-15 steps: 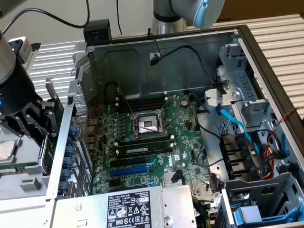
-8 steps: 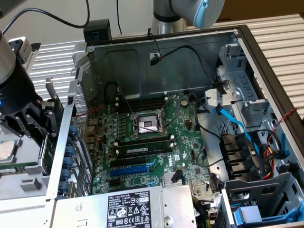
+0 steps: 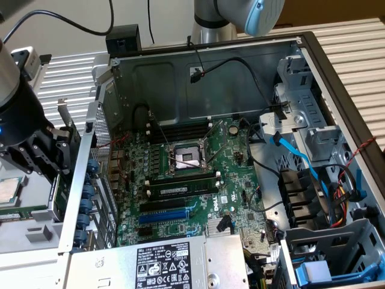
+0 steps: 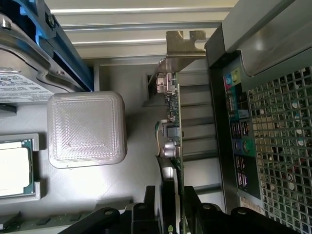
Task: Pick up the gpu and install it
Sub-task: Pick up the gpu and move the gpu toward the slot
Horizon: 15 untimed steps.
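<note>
Right now the hand (image 4: 174,204) is outside the computer case (image 3: 198,78), at the exterior view's left, straddling the gpu (image 4: 173,122). The card stands on edge over a gray tray (image 4: 132,85), just beside the case's rear port panel (image 4: 239,146), with its silver bracket (image 4: 179,48) at the end away from the hand. Can't tell if the hand is clenched on it. A processor chip (image 4: 12,170) and a white block (image 4: 87,129) sit in the tray.

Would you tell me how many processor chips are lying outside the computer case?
1: the processor chip sits in the grey tray at the exterior view's left; the gripper may hide others.
</note>
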Tool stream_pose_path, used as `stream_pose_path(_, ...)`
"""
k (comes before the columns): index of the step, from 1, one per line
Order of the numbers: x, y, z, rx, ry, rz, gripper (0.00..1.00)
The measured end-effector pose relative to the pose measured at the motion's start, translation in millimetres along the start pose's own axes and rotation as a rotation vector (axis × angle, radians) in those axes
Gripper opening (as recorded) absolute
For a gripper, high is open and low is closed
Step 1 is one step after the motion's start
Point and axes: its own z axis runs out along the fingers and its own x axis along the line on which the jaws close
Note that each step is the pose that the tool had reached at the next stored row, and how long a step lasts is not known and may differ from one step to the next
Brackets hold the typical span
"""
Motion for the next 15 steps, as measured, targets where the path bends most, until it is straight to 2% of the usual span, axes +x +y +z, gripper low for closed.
stream_pose_path(4,0.0,0.0,0.1,0.0017,-0.0023,0.028,0.37)
stream_pose_path(15,0.1,0.0,0.2,0.0017,-0.0025,0.028,0.35)
